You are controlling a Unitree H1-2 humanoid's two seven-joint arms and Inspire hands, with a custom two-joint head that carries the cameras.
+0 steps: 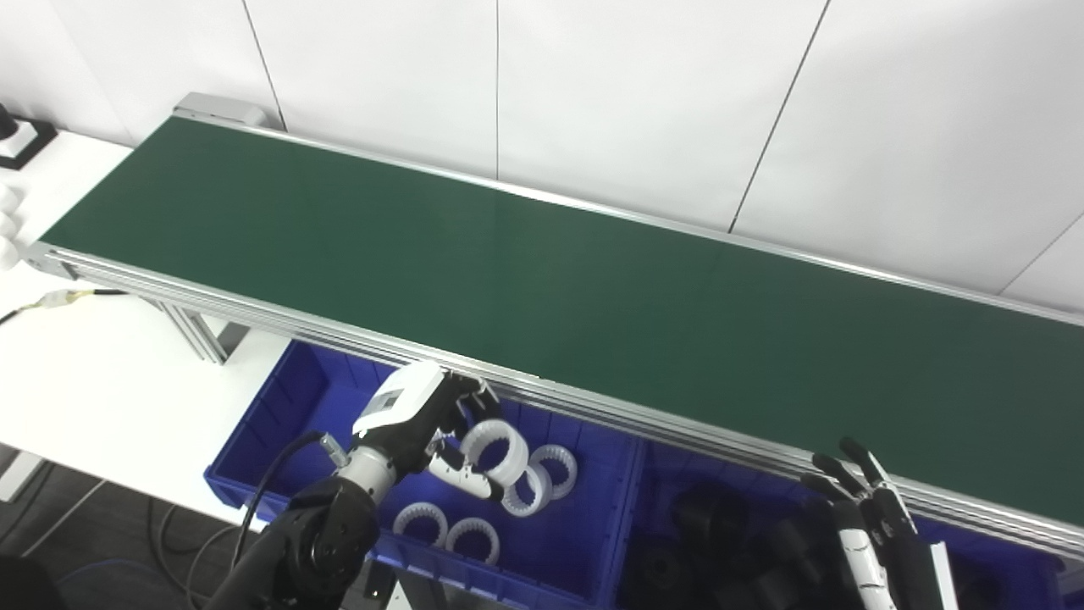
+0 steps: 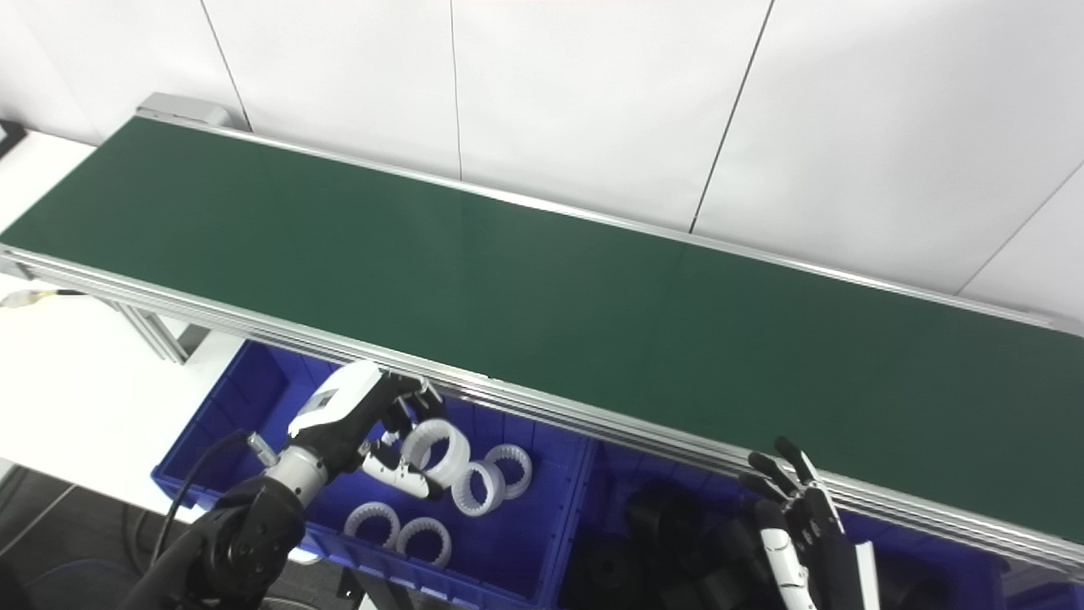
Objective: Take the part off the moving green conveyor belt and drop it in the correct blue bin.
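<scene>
The green conveyor belt (image 1: 542,288) runs from upper left to lower right, and no part is on its visible surface. My left hand (image 1: 423,419) hangs just in front of the belt's near rail, above the left blue bin (image 1: 262,424). It is shut on a white toothed ring (image 1: 495,449), with fingers over the top and thumb beneath. Several more white rings (image 1: 555,470) lie in that bin. At the lower right, my right hand (image 1: 864,508) stands open with fingers spread. It is above the right blue bin (image 1: 660,474), which holds black parts (image 1: 720,525).
The belt's aluminium rail (image 1: 644,419) overhangs the back of both bins. A white table (image 1: 102,381) lies to the left, with a cable (image 1: 59,298) across it. A black-and-white object (image 1: 13,140) sits at the far left edge. White wall panels stand behind the belt.
</scene>
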